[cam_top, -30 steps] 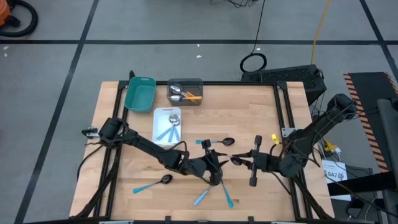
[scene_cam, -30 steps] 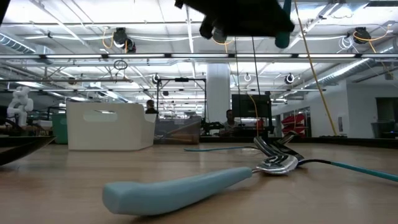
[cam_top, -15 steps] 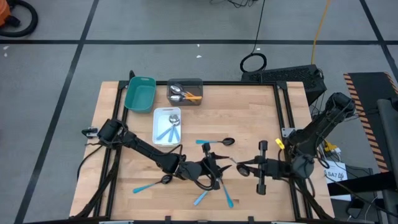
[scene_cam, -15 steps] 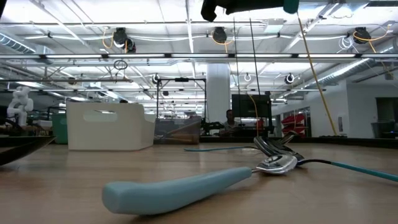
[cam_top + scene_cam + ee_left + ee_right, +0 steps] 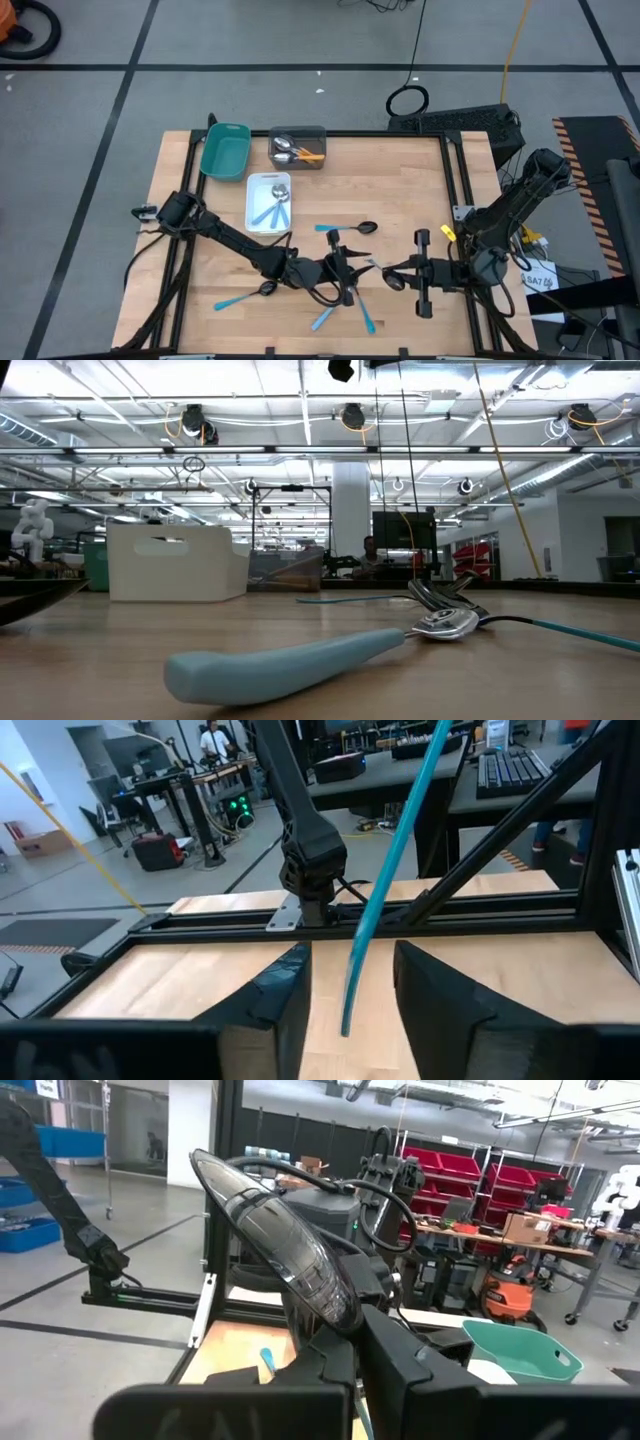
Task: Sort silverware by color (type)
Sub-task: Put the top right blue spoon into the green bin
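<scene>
My right end effector hangs above the near middle of the surface, clamped on the black bowl of a light-blue-handled spoon. The spoon is off the wood, and its long axis points from that grip toward my left arm. My left end effector faces it closely. The free end of the blue handle sits in the gap between my left fingers, which stand apart with daylight on both sides and grip nothing. That is the relation the next move turns on, I judge: the handle already lies along my left approach line, so closing on it needs no reaching. My left arm is also nearer the white tray, where other blue-handled spoons lie. The grey tray holds orange-handled ones. More blue-handled spoons lie loose on the surface near me, one beside my left forearm. I can read no brand, label or writing anywhere but on the white label by my right arm's base.
</scene>
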Controlling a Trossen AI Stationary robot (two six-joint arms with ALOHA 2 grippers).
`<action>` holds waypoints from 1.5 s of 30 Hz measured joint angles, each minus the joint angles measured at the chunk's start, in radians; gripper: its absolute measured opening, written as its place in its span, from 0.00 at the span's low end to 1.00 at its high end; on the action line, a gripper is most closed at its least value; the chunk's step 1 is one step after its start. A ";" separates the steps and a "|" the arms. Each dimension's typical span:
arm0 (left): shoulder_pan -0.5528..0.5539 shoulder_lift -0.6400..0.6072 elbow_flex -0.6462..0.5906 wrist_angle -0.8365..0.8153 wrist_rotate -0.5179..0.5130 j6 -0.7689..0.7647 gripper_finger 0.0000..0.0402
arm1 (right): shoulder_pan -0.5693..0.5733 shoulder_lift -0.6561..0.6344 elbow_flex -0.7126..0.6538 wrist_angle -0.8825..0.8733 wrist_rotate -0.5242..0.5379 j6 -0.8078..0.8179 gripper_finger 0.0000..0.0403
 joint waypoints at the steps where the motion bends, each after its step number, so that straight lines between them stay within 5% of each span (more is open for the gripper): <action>1: 0.000 0.000 0.000 0.000 0.000 0.002 0.32 | 0.000 0.000 0.000 0.002 -0.001 0.000 0.00; 9: 0.001 0.000 0.000 -0.008 0.003 0.013 0.03 | 0.000 0.001 0.000 0.002 0.001 -0.003 0.00; 14: 0.001 0.000 0.000 -0.010 0.008 0.026 0.02 | 0.000 0.001 0.000 -0.001 -0.001 -0.019 0.01; 21: -0.002 -0.024 0.000 -0.083 0.009 -0.019 0.02 | 0.000 0.001 0.000 -0.015 0.013 -0.035 0.16; 31: 0.012 -0.251 0.000 -0.589 0.010 -0.216 0.01 | 0.014 -0.004 0.000 -0.115 0.277 -0.150 0.31; 45: 0.129 -0.612 0.000 -1.321 0.000 -0.521 0.01 | 0.053 -0.005 0.000 -0.146 0.529 -0.284 0.32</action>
